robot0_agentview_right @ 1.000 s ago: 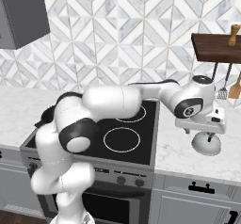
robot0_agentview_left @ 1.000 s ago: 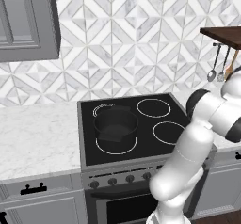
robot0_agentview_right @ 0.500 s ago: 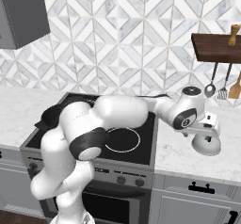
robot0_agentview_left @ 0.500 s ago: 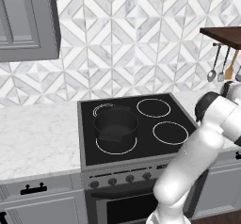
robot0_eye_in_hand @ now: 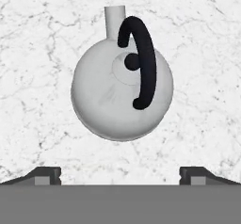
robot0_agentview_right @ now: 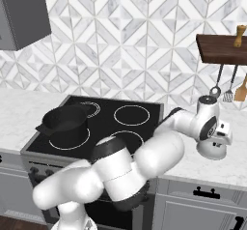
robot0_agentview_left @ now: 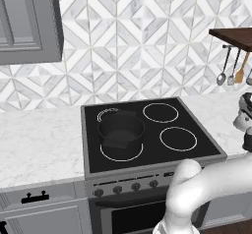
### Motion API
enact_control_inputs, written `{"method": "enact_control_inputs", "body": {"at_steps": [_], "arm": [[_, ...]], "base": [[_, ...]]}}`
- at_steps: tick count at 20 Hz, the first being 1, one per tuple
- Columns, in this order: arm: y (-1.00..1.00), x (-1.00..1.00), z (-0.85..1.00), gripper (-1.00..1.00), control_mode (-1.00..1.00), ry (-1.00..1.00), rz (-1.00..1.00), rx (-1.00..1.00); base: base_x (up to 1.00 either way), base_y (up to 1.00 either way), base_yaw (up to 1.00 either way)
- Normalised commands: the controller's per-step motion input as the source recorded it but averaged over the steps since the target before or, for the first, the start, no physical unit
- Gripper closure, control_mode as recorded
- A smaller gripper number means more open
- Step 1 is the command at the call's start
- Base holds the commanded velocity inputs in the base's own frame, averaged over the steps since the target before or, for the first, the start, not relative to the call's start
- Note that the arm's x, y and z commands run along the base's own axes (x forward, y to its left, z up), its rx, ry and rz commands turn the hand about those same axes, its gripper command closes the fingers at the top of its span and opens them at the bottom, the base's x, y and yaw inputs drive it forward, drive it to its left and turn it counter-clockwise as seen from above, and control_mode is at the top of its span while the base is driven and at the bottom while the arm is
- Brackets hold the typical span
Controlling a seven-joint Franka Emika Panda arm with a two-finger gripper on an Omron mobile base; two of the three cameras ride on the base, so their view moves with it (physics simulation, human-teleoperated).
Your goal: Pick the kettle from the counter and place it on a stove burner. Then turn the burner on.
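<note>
Hovering directly above the kettle, gripper spread wide, its 2 fingertips apart and touching nothing. Sitting upright on the counter right of the stove, kettle showing its dark handle arching over the lid, spout pointing away. Resting on the near-left ring, black pot. Lying bare on the near right, stove burner.
</note>
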Motion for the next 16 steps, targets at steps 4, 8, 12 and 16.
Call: {"method": "enact_control_inputs", "body": {"at_steps": [4, 8, 12, 16], "arm": [[-0.36, 0.18, 0.00, -1.00, -1.00, 0.00, 0.00, 0.10], [-0.29, 0.41, 0.00, -1.00, -1.00, 0.00, 0.00, 0.09], [-0.11, 0.52, 0.00, -1.00, -1.00, 0.00, 0.00, 0.06], [0.00, 0.44, -0.14, -1.00, -1.00, 0.00, 0.00, 0.02]], "base": [[0.00, 0.00, 0.00], [0.00, 0.00, 0.00], [0.00, 0.00, 0.00], [0.00, 0.00, 0.00]]}}
